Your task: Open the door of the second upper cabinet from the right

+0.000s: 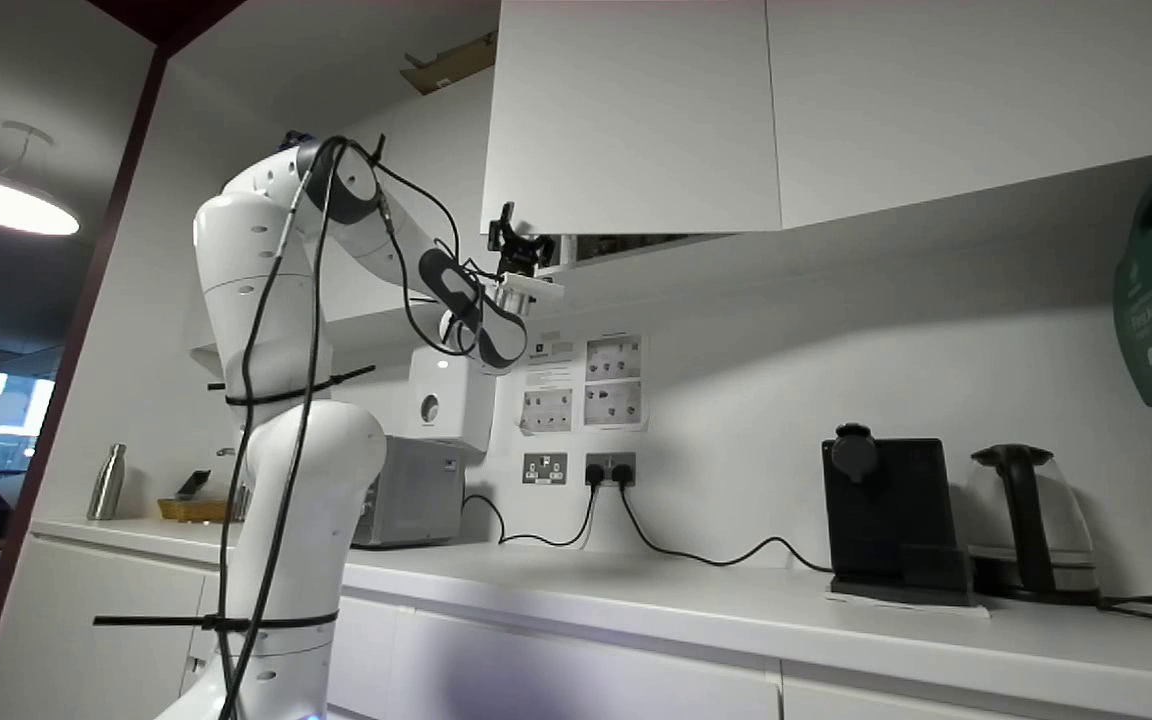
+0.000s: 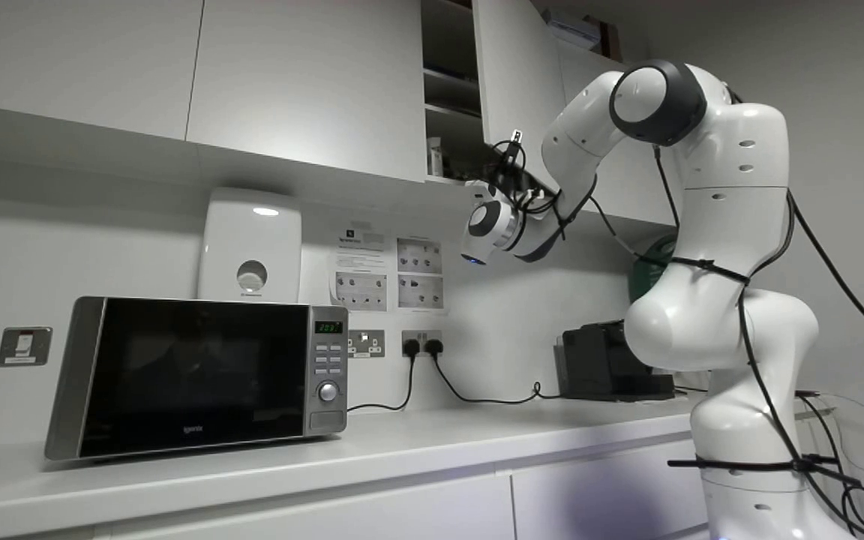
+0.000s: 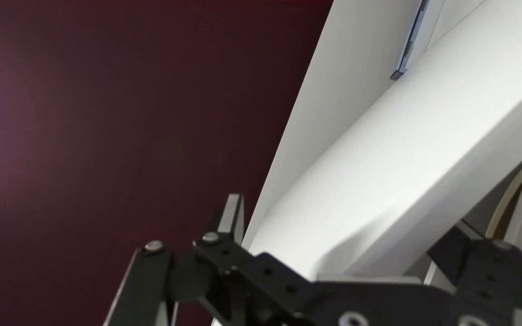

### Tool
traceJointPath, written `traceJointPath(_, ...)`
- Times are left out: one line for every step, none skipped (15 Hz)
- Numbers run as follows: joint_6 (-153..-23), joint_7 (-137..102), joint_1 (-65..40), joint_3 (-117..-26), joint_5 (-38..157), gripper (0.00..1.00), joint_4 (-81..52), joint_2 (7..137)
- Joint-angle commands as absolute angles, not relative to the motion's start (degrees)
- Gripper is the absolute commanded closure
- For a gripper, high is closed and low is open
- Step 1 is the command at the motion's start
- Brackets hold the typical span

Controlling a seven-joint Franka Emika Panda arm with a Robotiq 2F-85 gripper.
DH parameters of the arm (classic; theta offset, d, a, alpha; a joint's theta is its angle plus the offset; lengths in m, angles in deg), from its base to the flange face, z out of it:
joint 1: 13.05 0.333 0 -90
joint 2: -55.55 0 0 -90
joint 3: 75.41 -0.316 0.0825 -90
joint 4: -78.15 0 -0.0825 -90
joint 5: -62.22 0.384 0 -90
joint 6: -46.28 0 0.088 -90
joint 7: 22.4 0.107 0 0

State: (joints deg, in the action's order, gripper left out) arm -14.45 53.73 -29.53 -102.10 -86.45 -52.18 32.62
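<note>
The white door (image 1: 631, 120) of the second upper cabinet stands partly open, swung outward. It also shows in an exterior view (image 2: 518, 82) and in the wrist view (image 3: 379, 158). The second upper cabinet (image 2: 451, 75) shows dark inner shelves through the gap, with small items on the lowest one. My gripper (image 1: 524, 230) is at the lower corner of the door's free edge; it also shows in an exterior view (image 2: 511, 169). In the wrist view my gripper (image 3: 347, 226) is open, its fingers wide apart on either side of the door's edge. Contact with the door cannot be told.
Closed cabinet doors adjoin on both sides, a wide panel (image 1: 986, 100) and another (image 2: 312, 82). Below, the counter (image 2: 432, 442) bears a microwave (image 2: 199, 375), a black coffee machine (image 1: 891, 520) and a kettle (image 1: 1031, 525). A dispenser (image 2: 250, 244) hangs on the wall.
</note>
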Motion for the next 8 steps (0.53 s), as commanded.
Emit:
traceJointPath(-12.8, 52.4, -29.2, -99.5, -85.4, 0.0, -53.2, 29.9)
traceJointPath(-11.9, 50.5, -22.6, -93.7, -86.8, 0.0, -53.6, 30.3)
traceJointPath(-12.0, 50.5, -22.5, -92.6, -86.8, 0.0, -54.1, 29.6)
traceJointPath(-11.8, 49.6, -20.4, -90.7, -86.8, 0.0, -54.4, 29.0)
traceJointPath(-11.7, 49.6, -20.4, -90.4, -86.8, 0.0, -55.1, 28.3)
traceJointPath(-11.9, 49.4, -19.3, -89.6, -86.8, 0.0, -55.8, 27.4)
traceJointPath(-12.2, 50.6, -21.7, -91.5, -86.4, 0.0, -57.0, 26.3)
traceJointPath(-12.3, 50.6, -21.3, -91.2, -86.5, 0.0, -57.6, 25.7)
